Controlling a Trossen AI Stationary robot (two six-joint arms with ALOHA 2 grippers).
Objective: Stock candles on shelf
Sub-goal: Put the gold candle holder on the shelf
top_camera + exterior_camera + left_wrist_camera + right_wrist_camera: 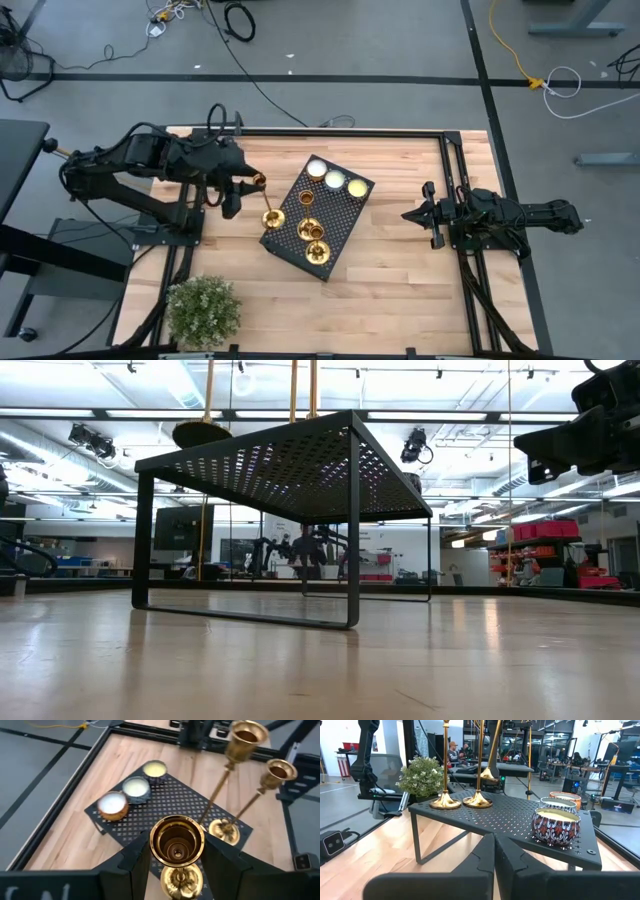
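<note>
Three slim gold candlesticks with open cups. Two stand by their round bases on the black perforated shelf. My left gripper is shut on the third candlestick, which tilts over the shelf's left edge. In the left wrist view its cup sits between my fingers, its base below. My right gripper is shut and empty, to the right of the shelf; its closed fingers show in its wrist view. My left gripper has the candlestick's top end, at the cup, between its two fingers, one on each side. It comes slanting down from above and the table's left. The cup hides the exact contact. The candlestick tilts, its base at the shelf's left edge; resting or lifted, I cannot tell.
Three round candle tins stand in a row along the shelf's far end. A bushy green plant stands at the table's near left corner. Bare wood lies between the shelf and my right gripper.
</note>
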